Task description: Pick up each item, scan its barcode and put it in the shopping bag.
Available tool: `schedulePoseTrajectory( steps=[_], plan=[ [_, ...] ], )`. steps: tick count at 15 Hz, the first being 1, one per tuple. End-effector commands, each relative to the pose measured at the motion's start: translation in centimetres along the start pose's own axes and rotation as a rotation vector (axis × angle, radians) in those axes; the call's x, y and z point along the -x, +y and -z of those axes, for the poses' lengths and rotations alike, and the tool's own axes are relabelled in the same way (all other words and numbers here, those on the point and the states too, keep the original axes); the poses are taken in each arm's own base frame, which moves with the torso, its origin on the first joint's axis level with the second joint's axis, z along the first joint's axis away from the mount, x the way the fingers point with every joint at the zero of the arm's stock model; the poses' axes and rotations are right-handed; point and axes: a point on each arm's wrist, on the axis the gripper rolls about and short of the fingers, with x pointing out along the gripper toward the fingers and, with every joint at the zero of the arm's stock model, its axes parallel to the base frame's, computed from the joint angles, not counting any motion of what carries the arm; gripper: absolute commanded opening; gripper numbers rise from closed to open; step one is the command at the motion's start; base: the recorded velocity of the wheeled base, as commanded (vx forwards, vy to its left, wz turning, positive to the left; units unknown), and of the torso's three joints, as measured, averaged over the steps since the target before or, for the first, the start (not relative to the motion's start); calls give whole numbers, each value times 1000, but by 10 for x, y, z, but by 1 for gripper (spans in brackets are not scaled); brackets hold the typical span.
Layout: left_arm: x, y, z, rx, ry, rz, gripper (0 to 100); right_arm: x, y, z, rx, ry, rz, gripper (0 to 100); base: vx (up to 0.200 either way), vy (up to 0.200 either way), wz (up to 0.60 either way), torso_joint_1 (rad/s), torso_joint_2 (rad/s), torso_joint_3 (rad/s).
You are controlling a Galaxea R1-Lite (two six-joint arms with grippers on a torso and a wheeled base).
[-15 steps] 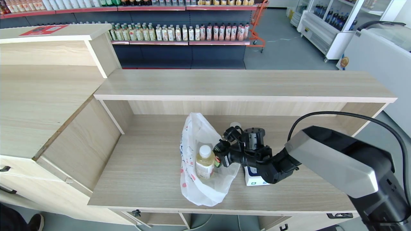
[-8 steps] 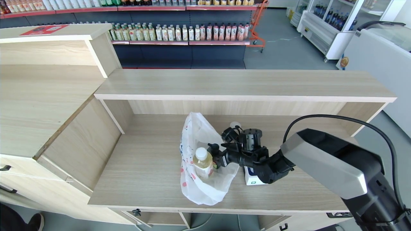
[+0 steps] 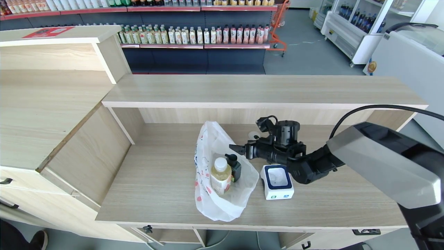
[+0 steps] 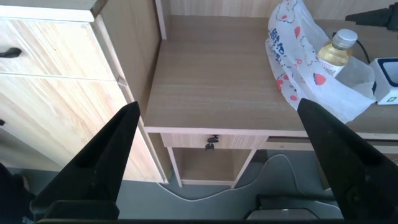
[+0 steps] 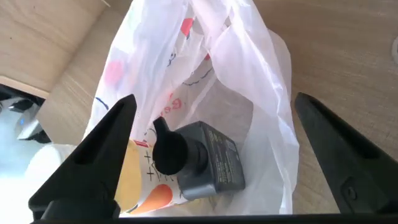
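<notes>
A white plastic shopping bag (image 3: 222, 194) stands open on the counter. Inside it are a yellow drink bottle (image 3: 221, 175) with a white cap and a dark pump bottle (image 3: 235, 166), side by side. My right gripper (image 3: 237, 148) hovers just above and to the right of the bag's mouth, open and holding nothing. In the right wrist view the pump bottle (image 5: 208, 163) lies in the bag (image 5: 249, 62) below the open right gripper (image 5: 214, 98). My left gripper (image 4: 219, 104) is open, off the counter's front left corner, far from the bag (image 4: 298, 74).
A white and blue scanner (image 3: 276, 180) sits on the counter right of the bag, under my right arm. A small round white disc (image 3: 255, 134) lies near the back wall. A raised shelf (image 3: 263, 92) overhangs the rear, and a side panel (image 3: 90, 156) closes the left.
My right gripper lowered the pump bottle into the bag, opened, and pulled up and back to the right. The scanner is now uncovered.
</notes>
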Motion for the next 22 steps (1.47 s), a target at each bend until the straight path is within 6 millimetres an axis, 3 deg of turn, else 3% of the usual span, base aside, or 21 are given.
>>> schedulePoseTrajectory(
  steps=[1,2,3,5,6,7,8,11,13,16,19,22],
  plan=[
    [0,0,0,0,0,0,100,37,4,-34,-33,-42,0,100,0,0,0,0,0,0],
    [0,0,0,0,0,0,100,75,8,-44,-69,-35,38,100,0,0,0,0,0,0],
    [0,0,0,0,1,0,100,91,9,-46,-75,-29,53,100,0,0,0,0,0,0],
    [0,0,0,0,0,0,100,201,37,-58,-72,-2,127,100,0,0,0,0,0,0],
    [0,0,0,0,0,0,100,233,46,-54,-60,16,156,100,0,0,0,0,0,0],
    [0,0,0,0,0,-1,100,293,62,-31,-21,63,285,100,0,0,0,0,0,0],
    [0,0,0,0,0,-1,100,327,72,-7,9,79,414,100,0,0,0,0,0,0],
    [0,0,0,0,0,0,100,398,111,58,10,-42,523,100,0,0,0,0,0,0],
    [0,0,0,0,0,0,100,425,129,81,2,-88,554,100,0,0,0,0,0,0],
    [0,0,0,0,0,-1,100,447,144,111,23,-161,596,100,0,0,0,0,0,0],
    [0,0,0,0,0,0,100,453,147,119,113,-250,768,100,0,0,0,0,0,0],
    [0,0,0,0,0,-1,100,454,149,121,122,-260,777,100,0,0,0,0,0,0]
  ],
)
